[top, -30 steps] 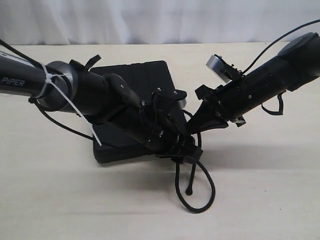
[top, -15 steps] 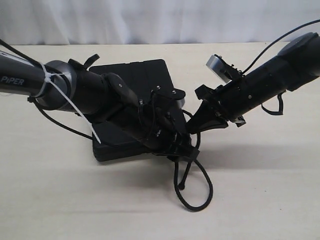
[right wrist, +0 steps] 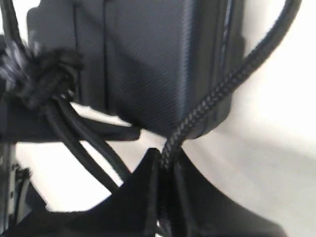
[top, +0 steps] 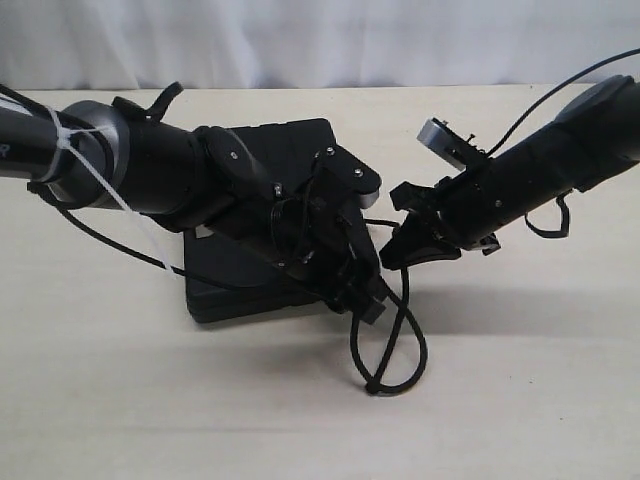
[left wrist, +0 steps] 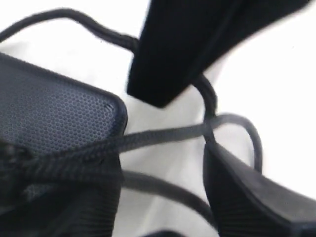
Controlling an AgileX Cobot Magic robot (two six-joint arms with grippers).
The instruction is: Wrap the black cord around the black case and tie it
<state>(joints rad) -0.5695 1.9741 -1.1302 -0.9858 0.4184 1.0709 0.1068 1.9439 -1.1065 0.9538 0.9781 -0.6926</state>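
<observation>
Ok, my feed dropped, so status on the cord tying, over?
Right gripper shut on cord. Left gripper open, cord strands crossing its gap. Case flat on table, loose loop beside its corner.

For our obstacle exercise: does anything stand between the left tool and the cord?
Nothing visible does. The cord lies across the gap of the open left tool, beside the case corner. The right tool pinches another stretch.

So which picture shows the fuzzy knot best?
Right wrist view: the fuzzy knot is close up beside the black case. I cannot spot it in the exterior view; the left wrist view shows only blurry cord.
</observation>
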